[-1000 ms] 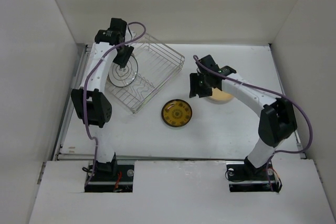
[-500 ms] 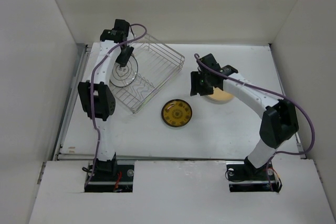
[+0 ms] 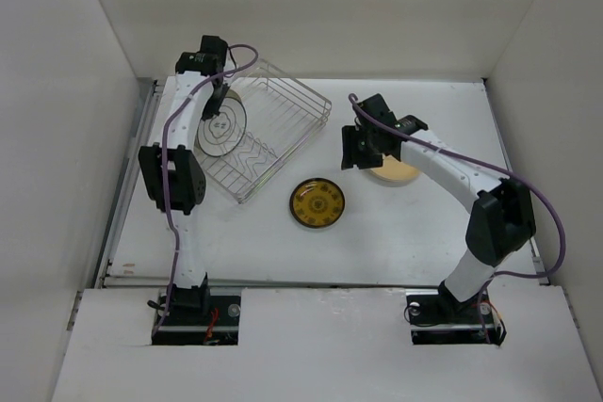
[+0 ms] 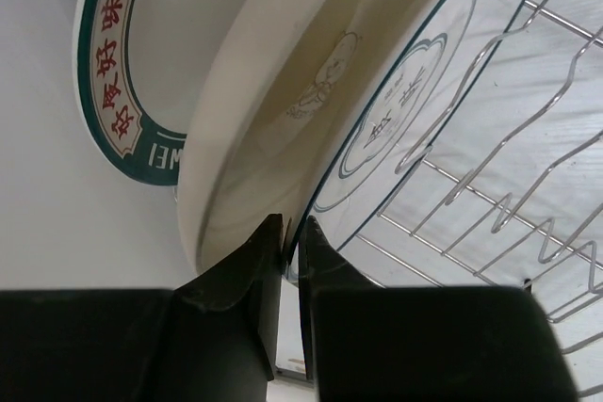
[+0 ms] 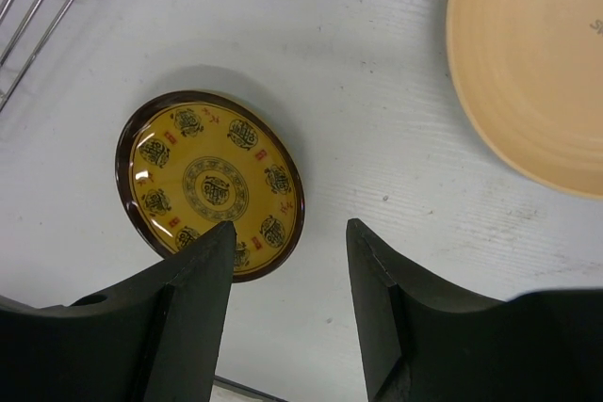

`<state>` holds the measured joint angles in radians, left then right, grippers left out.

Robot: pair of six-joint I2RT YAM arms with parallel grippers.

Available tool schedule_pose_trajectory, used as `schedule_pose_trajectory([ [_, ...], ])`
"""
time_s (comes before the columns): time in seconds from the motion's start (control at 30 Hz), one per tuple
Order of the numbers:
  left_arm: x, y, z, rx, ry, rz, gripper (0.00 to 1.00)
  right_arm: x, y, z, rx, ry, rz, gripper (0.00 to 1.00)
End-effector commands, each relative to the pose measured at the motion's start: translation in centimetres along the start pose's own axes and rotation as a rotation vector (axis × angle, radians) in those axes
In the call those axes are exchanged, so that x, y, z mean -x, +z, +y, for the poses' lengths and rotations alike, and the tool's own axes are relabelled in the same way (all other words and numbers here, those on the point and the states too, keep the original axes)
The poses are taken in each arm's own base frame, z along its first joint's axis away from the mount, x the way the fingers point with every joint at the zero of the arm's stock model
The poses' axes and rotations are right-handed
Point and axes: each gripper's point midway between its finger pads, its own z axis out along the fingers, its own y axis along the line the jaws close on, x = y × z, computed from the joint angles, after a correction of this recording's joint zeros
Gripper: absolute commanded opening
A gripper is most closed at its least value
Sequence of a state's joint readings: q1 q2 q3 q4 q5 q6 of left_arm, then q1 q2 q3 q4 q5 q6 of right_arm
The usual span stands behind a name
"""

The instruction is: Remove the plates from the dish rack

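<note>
The silver wire dish rack stands at the back left, its wires also filling the right of the left wrist view. Plates stand in it: a white one with thin teal line patterns, a plain cream one and one with a broad teal lettered rim. From above they read as one round plate. My left gripper is shut on the teal-lined plate's rim. My right gripper hangs open over bare table between a yellow patterned plate and a tan plate.
White walls close in the table on the left, back and right. A metal rail runs along the table's left edge. The rack sits at an angle, one long side facing the yellow plate.
My left gripper has shut on the plate's rim in the rack, and the plate stands a little more upright. The right arm has not moved.
</note>
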<state>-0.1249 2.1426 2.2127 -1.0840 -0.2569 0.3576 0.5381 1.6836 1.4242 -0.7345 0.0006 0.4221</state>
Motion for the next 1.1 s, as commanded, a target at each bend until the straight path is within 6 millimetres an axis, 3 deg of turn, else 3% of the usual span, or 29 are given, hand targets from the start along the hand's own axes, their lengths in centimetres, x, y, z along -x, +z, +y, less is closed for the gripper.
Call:
schedule_pose_trajectory([
  [0.0,1.0,-4.9,1.9,0.048,-0.069,-0.108,0.0,1.6,-1.7,0.8,0.015,-0.008,-0.056,0.57],
  [0.1,1.4,-7.7,2.6,0.042,-0.077,-0.181,0.0,1.6,-1.9,1.0,0.025,-0.008,-0.051,0.57],
  [0.23,2.2,-13.3,2.3,0.04,-0.06,-0.321,0.0,2.8,-3.1,1.6,0.041,0.001,-0.084,0.57],
  [0.47,2.7,-19.0,1.1,-0.073,-0.097,-0.488,0.0,5.1,-6.6,3.8,0.138,0.025,-0.165,0.59],
  [0.6,1.6,-20.7,-3.5,-0.324,-0.027,-0.496,0.0,6.7,-9.4,6.7,0.308,0.001,-0.254,0.79],
  [0.67,0.4,-21.4,-7.1,-0.511,0.044,-0.471,0.0,7.9,-11.3,8.4,0.41,-0.013,-0.336,0.95],
  [0.73,-1.1,-21.5,-9.6,-0.636,0.097,-0.423,0.0,7.6,-11.5,9.4,0.479,-0.033,-0.337,0.97],
  [0.77,-1.9,-21.7,-11.8,-0.746,0.148,-0.398,0.0,7.7,-11.5,9.9,0.513,-0.044,-0.347,0.97],
  [0.93,-3.5,-22.9,-15.4,-0.903,0.291,-0.381,0.0,7.6,-11.2,11.1,0.599,-0.075,-0.379,0.97],
  [1.07,-4.3,-23.8,-16.8,-0.994,0.339,-0.377,0.0,7.5,-10.6,11.5,0.626,-0.085,-0.371,0.97],
])
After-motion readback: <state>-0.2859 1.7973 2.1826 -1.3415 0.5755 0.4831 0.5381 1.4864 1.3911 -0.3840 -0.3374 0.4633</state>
